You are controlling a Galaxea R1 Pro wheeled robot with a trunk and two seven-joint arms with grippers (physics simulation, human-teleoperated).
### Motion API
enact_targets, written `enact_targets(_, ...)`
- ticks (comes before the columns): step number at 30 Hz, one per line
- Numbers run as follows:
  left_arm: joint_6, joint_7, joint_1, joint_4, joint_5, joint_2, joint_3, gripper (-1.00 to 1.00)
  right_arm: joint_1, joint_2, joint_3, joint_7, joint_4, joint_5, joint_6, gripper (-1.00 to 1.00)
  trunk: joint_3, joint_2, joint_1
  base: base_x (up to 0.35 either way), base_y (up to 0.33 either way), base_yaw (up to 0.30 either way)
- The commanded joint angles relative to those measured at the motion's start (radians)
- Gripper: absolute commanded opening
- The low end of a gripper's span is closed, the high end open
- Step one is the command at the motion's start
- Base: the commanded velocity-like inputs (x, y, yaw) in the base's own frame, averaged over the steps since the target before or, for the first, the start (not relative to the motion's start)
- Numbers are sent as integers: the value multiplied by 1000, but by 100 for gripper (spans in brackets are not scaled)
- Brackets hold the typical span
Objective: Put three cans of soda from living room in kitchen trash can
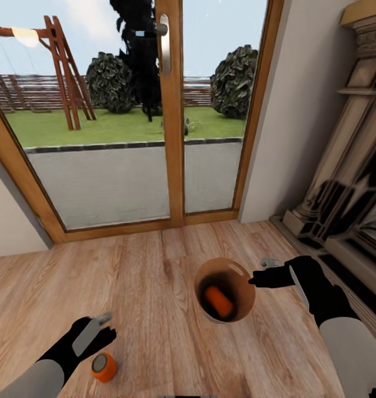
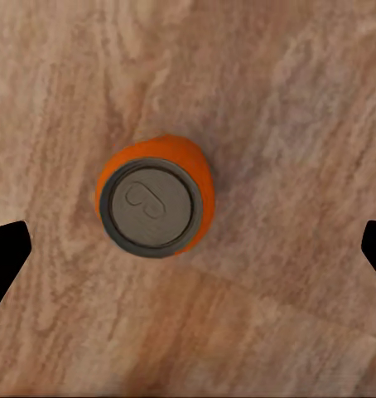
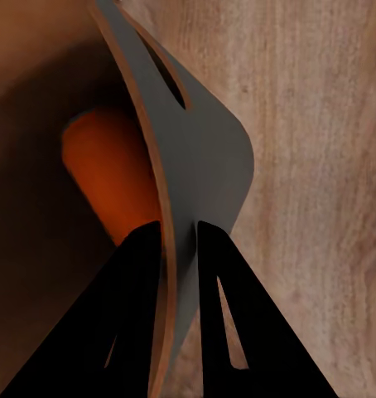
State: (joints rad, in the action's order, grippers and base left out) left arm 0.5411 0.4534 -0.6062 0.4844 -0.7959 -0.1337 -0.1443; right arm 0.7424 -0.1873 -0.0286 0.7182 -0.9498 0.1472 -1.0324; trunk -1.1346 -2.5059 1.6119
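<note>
The pale grey trash can (image 1: 244,279), brown inside, stands on the wood floor with one orange soda can (image 1: 218,301) lying in it. My right gripper (image 1: 254,280) is shut on the pail's rim; the right wrist view shows its fingers (image 3: 142,274) pinching the grey wall (image 3: 204,157) beside the oval slot, with the can (image 3: 105,178) inside. A second soda can (image 1: 104,367) stands upright on the floor at the lower left. My left gripper (image 1: 102,326) hovers open just above it, and the can's grey top (image 2: 153,199) sits between the spread fingers (image 2: 6,257). The third can is out of view.
Wood-framed glass doors (image 1: 171,110) close off the room ahead, with a garden beyond. A fireplace surround (image 1: 342,182) runs along the right, close behind my right arm. Bare plank floor (image 1: 143,276) lies between the two arms.
</note>
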Motion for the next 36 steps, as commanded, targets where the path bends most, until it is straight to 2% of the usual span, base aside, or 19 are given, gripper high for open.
enact_targets(1,-2,-3,-5,-11,-3,-7,0,100,-3,0,0,6,-15,-37,-15,-100,-4,0,0,0,0,0)
enact_targets(6,-6,-21,-12,-28,-2,-19,2,100,-4,-2,-7,6,-42,-39,-15,-100,-23,-2,3,0,0,0)
enact_targets(11,-9,-27,-13,-32,-2,-20,2,100,-6,-16,-6,6,-68,-43,-15,-100,-43,-3,5,0,0,0)
enact_targets(19,-12,-29,-14,-32,-2,-21,-1,100,-8,-18,-1,6,-108,-43,-15,-100,-74,-5,8,0,0,0)
enact_targets(25,-1,-69,-59,-32,4,-37,-1,100,-9,-18,0,6,-114,-43,-15,-100,-97,-6,11,0,0,0)
enact_targets(36,-3,-79,-66,-32,8,-39,-2,100,-9,-18,0,6,-115,-42,-15,-100,-139,-9,16,0,0,0)
